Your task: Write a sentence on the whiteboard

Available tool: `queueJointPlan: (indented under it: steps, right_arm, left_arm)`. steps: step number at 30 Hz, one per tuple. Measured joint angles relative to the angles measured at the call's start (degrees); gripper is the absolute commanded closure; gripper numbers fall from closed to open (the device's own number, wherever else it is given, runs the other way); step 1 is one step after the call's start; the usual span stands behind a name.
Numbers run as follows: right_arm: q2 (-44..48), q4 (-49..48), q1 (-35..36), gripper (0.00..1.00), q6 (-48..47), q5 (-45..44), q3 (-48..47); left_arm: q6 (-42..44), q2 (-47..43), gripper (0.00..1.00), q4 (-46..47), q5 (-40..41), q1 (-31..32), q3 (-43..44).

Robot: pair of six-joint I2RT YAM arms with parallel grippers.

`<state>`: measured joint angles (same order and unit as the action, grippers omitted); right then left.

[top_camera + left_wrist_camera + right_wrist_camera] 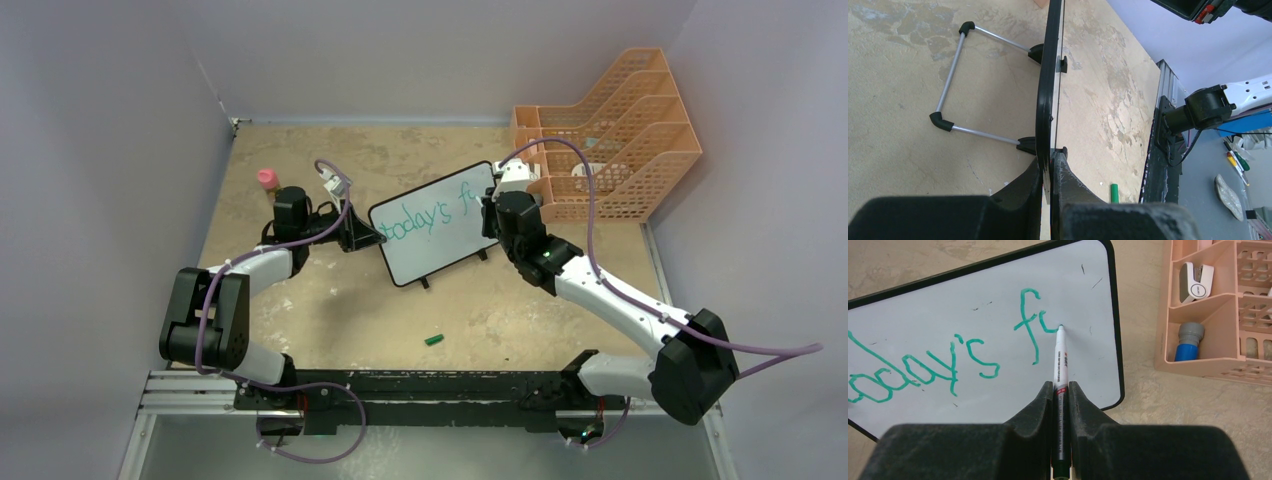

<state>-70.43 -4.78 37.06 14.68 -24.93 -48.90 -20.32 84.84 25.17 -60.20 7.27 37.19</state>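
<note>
The whiteboard [435, 235] stands tilted on the table, with green writing that reads "today's f" and the start of another letter. My left gripper [372, 238] is shut on its left edge; the left wrist view shows the black frame [1048, 75] edge-on, pinched between the fingers of that gripper [1052, 160]. My right gripper [492, 215] is at the board's right end, shut on a white marker [1060, 355]. In the right wrist view the marker runs out of the gripper [1061, 387] and its green tip touches the whiteboard [973, 315] at the end of the last stroke.
An orange mesh file rack [620, 130] stands at the back right, close behind my right arm, holding a stapler [1196, 280] and a blue-grey item [1188, 342]. A green marker cap [434, 339] lies in front of the board. A pink-topped object [267, 179] is at the back left.
</note>
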Motion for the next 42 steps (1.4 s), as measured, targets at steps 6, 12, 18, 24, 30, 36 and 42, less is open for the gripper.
queueJointPlan:
  steps: [6, 12, 18, 24, 30, 36, 42]
  right_arm:
    - [-0.1, -0.7, -0.1, 1.00, -0.5, 0.0, 0.0]
    - [-0.1, -1.6, -0.3, 1.00, -0.7, 0.0, 0.0]
    - [-0.1, -1.7, -0.4, 1.00, -0.9, 0.0, 0.0]
    - [-0.1, -2.0, -0.5, 1.00, -0.9, 0.0, -0.1]
    - [-0.5, -2.2, -0.8, 1.00, -1.3, 0.0, -1.0]
    - [-0.6, -2.5, -0.8, 1.00, -1.7, 0.2, -1.1]
    - [-0.8, -2.4, -0.8, 1.00, -1.7, 0.3, -1.2]
  left_arm:
    - [0.0, 0.0, 1.00, 0.0, 0.0, 0.0, 0.0]
    - [0.0, 0.0, 1.00, 0.0, 0.0, 0.0, 0.0]
    - [0.0, 0.0, 1.00, 0.0, 0.0, 0.0, 0.0]
    - [0.0, 0.0, 1.00, 0.0, 0.0, 0.0, 0.0]
    - [0.0, 0.0, 1.00, 0.0, 0.1, 0.0, 0.0]
    - [0.0, 0.0, 1.00, 0.0, 0.1, 0.0, 0.0]
    - [0.0, -0.1, 1.00, -0.1, 0.2, 0.0, 0.0]
